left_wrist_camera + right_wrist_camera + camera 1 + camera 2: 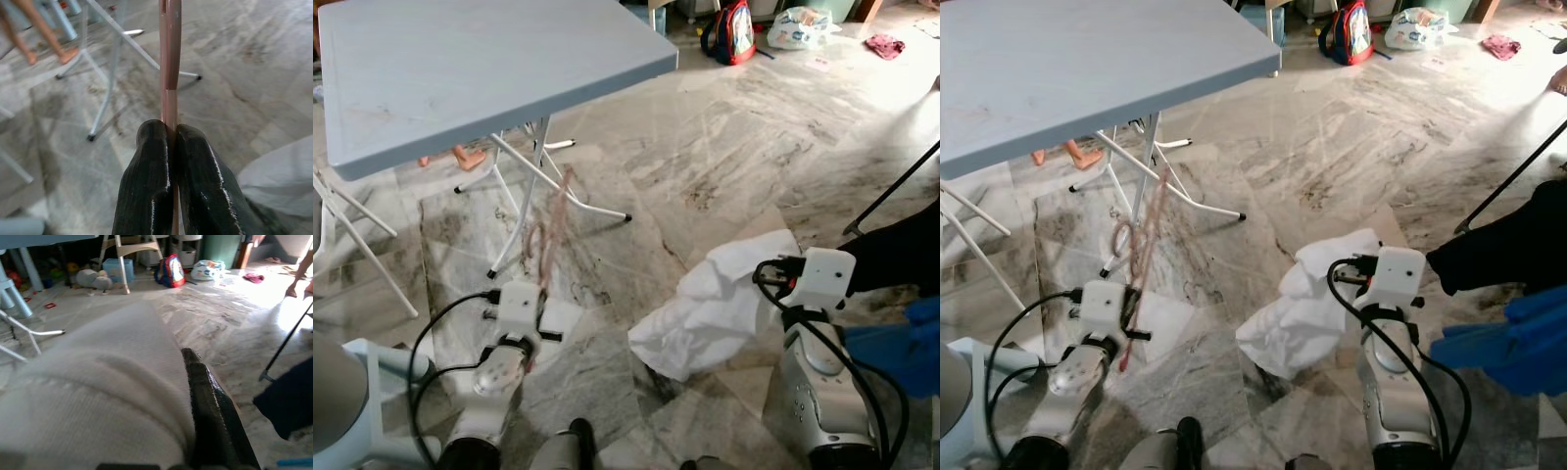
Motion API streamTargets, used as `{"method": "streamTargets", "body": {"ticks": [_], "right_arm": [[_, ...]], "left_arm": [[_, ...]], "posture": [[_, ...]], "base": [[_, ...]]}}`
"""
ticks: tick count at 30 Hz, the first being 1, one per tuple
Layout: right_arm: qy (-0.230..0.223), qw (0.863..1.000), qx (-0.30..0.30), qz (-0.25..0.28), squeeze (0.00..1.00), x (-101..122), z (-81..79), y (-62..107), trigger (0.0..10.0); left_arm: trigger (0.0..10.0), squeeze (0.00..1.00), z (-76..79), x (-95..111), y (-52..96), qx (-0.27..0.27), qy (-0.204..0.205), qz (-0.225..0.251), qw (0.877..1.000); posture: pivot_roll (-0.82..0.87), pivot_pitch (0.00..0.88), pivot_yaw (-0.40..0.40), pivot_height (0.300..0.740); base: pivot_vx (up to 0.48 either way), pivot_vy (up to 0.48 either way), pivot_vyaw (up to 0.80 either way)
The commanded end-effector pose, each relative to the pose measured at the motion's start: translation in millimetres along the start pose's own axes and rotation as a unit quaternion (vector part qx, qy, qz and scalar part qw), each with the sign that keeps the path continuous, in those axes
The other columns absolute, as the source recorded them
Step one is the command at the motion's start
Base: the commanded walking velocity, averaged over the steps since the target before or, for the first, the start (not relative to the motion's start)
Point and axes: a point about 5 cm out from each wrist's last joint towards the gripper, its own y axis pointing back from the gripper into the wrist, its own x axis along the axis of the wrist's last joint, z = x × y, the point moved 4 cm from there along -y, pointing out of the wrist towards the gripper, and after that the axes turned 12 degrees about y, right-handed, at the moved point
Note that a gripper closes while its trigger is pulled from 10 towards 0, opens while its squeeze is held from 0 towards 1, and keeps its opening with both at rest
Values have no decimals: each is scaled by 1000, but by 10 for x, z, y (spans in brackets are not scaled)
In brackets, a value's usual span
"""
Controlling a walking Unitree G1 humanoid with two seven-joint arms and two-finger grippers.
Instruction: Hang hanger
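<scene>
Hanger (pixel 169 58) sat clamped in the left claw (pixel 171 134), white cloth (pixel 715 304) gripped by the right claw (pixel 195 382); hanging was not yet done.

a grey folding worktop (pixel 460 69) on white legs (pixel 533 186) stands on the veined marble floor (pixel 724 166) — its top bare. on the floor far off lie a red-and-blue backpack (pixel 732 31), a white plastic bag (pixel 800 26) and a pink cloth (pixel 884 44) — a black garment (pixel 1508 257) lies nearer, at the right.
</scene>
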Motion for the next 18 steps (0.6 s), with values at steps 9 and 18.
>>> {"method": "streamTargets", "body": {"ticks": [9,18], "right_arm": [[5,1000,19,22,0,143,-85,-80,10000],[-9,997,39,61,0,309,-184,-92,10000]], "left_arm": [[10000,0,-115,248,27,-1,28,31,999],[10000,0,60,441,-17,-38,37,59,997]], "posture": [[93,158,23,740],[104,131,36,740]], "base": [[0,0,0],[0,0,0]]}}
